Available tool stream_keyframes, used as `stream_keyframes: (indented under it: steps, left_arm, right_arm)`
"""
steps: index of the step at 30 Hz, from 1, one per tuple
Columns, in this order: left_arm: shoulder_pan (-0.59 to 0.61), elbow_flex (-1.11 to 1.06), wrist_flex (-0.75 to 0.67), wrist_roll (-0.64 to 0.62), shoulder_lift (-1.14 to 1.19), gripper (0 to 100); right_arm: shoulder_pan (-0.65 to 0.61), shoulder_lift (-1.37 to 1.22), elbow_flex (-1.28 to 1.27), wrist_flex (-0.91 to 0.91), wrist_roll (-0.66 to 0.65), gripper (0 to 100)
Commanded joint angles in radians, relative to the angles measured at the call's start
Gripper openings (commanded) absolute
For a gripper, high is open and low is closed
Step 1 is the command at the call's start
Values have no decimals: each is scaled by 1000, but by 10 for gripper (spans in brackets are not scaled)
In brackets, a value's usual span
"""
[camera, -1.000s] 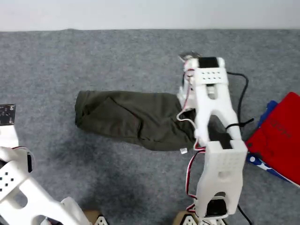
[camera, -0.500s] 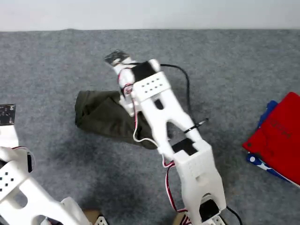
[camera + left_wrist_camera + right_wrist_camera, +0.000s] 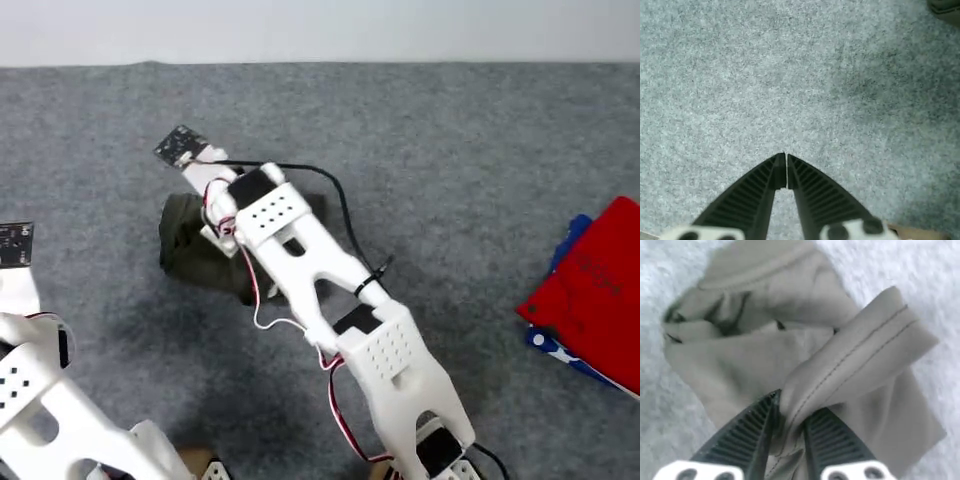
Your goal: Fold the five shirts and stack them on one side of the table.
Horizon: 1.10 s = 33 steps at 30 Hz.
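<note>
Right claw [image 3: 790,407] is clenched on a stitched fold of the olive shirt [image 3: 188,255], w/ fabric pinched btwn both fingers & bunching up around them. The shirt lies crumpled in a heap on the left half of the tabletop [image 3: 480,150], approx. midway btwn far & near edges. One hemmed flap is doubled over the rest of the cloth. Right arm [image 3: 330,290] stretches diagonally from the near edge, right of centre, across to the shirt & covers much of it in the high view. The shirt's left end pokes out beside the wrist.

Left claw [image 3: 786,159] is clenched w/ nothing in it, tips touching, above bare grey felt. A scrap of olive cloth sits at the edge of its wrist view. Left arm [image 3: 45,400] is at the near-left corner, apart from the shirt.

Red shirt [image 3: 590,285] lies folded flat at the tabletop's right edge, on top of a blue patterned shirt [image 3: 550,343] whose edge sticks out beneath it. Both are well apart from the olive one.
</note>
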<state>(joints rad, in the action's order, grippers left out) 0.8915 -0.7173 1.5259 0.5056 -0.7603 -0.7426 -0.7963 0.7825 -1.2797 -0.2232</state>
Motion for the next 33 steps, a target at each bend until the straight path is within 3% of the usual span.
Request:
stream_keyframes:
  steps: [1, 8, 16, 23, 28, 33]
  left_arm:
    - [-5, 5, 5, 5, -20, 20]
    - [-5, 5, 6, 5, -20, 20]
    - [-5, 5, 8, 3, -20, 20]
    - [-5, 4, 8, 3, -20, 20]
    - [-5, 4, 8, 3, -20, 20]
    - [-5, 4, 8, 3, -20, 20]
  right_arm:
    - [-35, 18, 63, 51, -14, 10]
    - [-74, 16, 63, 131, -74, 23]
    - [-77, 27, 68, 143, -15, 248]
    - [-81, 19, 311, 19, -18, 255]
    - [-54, 18, 388, -93, -80, 222]
    - [12, -8, 362, -223, -232, 0]
